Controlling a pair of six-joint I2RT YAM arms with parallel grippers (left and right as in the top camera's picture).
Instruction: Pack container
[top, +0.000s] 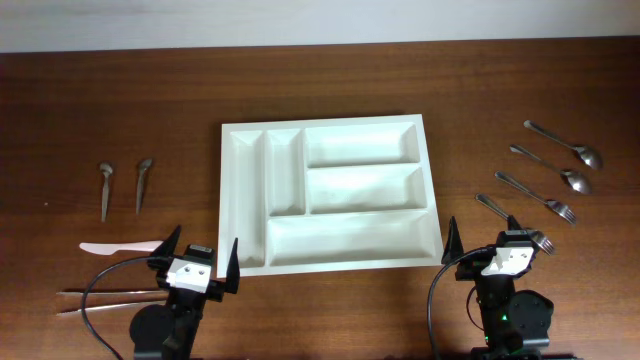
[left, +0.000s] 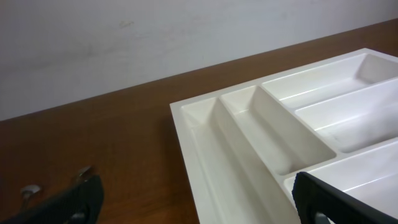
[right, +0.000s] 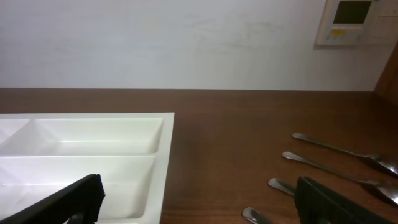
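Observation:
The container (top: 225, 200) is a large white tray lying flat in the middle of the table, and all five of its compartments are empty. My left gripper (top: 205, 238) stands open just short of its near left corner. In the left wrist view, the left gripper (left: 199, 208) straddles the container's left rim (left: 186, 134), with nothing between the fingers. Off the near right corner my right gripper (top: 497, 232) is open too. From the right wrist, the right gripper (right: 199, 205) spans the container's right rim (right: 166, 162) and bare wood, holding nothing.
Two small spoons (top: 105, 190) (top: 143, 185), a pink plastic knife (top: 120, 246) and long metal pieces (top: 100, 297) lie left of the tray. On the right lie two spoons (top: 565, 145) (top: 550, 168) and two forks (top: 535, 197) (top: 510, 220). Their handles (right: 342, 149) show by the right fingers.

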